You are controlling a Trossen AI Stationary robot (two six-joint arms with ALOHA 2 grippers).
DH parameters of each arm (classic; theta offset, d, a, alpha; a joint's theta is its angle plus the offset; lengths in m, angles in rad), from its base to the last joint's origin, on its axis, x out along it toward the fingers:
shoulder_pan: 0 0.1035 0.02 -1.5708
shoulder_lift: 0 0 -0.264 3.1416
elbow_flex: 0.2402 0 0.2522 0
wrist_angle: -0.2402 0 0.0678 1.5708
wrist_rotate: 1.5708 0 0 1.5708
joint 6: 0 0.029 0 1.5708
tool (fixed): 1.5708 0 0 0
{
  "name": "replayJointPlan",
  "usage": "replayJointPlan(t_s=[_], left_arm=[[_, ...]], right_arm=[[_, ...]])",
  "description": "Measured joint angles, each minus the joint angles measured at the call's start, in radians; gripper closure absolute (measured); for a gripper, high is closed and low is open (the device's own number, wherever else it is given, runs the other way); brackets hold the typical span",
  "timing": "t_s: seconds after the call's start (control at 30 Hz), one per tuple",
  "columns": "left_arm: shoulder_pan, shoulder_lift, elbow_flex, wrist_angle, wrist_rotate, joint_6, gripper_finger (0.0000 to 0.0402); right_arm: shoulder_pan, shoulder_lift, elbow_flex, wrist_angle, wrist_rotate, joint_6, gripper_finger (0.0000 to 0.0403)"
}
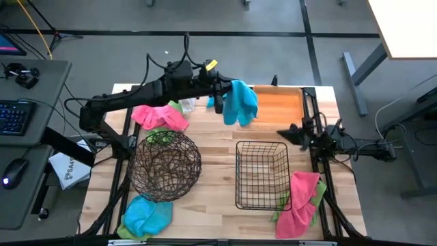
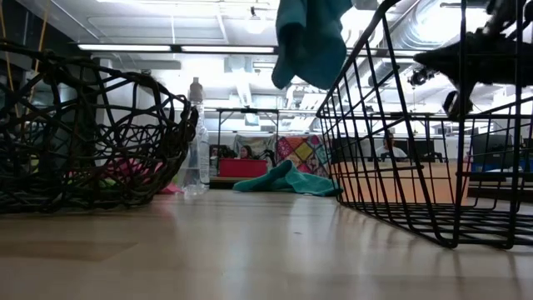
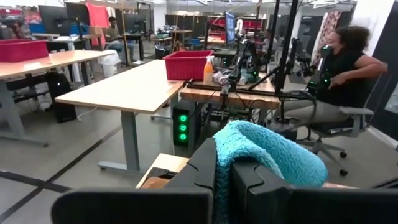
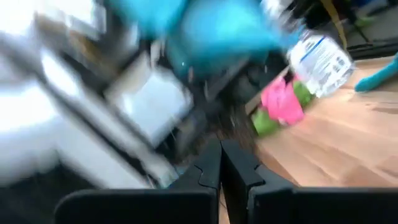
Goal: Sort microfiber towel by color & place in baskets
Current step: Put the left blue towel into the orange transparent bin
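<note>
Wooden table [image 1: 218,154] surface: you see it from above, with grey floor around it and desks beyond. Note three containers on it. You find the round woven-wire bowl [image 1: 164,166] at the left centre, the square black wire-grid basket [image 1: 262,175] just right of it, and the orange tray [image 1: 278,106] at the far edge.

Observe the left gripper [image 1: 220,93] held in the air at the tray's left end. Its jaws are pressed together on a turquoise towel [image 1: 240,102], which hangs down from them; in the left wrist view the same cloth bulges over the closed fingers [image 3: 205,168].

You see the right gripper [image 1: 292,131] near the table's right edge, between the tray and the wire-grid basket, jaws pressed together and holding nothing.

Check the remaining cloths. A pink towel [image 1: 158,117] lies just beyond the bowl, with a green one [image 1: 173,106] touching it. A second turquoise towel [image 1: 146,216] lies over green cloth at the near left corner. Another pink towel [image 1: 302,198] lies just right of the wire-grid basket, with green beneath it. A clear bottle [image 2: 196,137] stands beside the bowl in the low view.
</note>
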Motion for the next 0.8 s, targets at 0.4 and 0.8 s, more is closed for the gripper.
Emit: replayJointPlan(t_s=[0.4,0.8], left_arm=[[0.139,0.004,-0.025,-0.027,0.102,0.056,0.0401],[0.248,0.034,-0.024,0.055,0.288,-0.041,0.0401]], right_arm=[[0.0,0.149,0.011,0.56,0.467,-0.102,0.0402],[-0.126,0.707,0.489,0.593,0.579,-0.573,0.0402]])
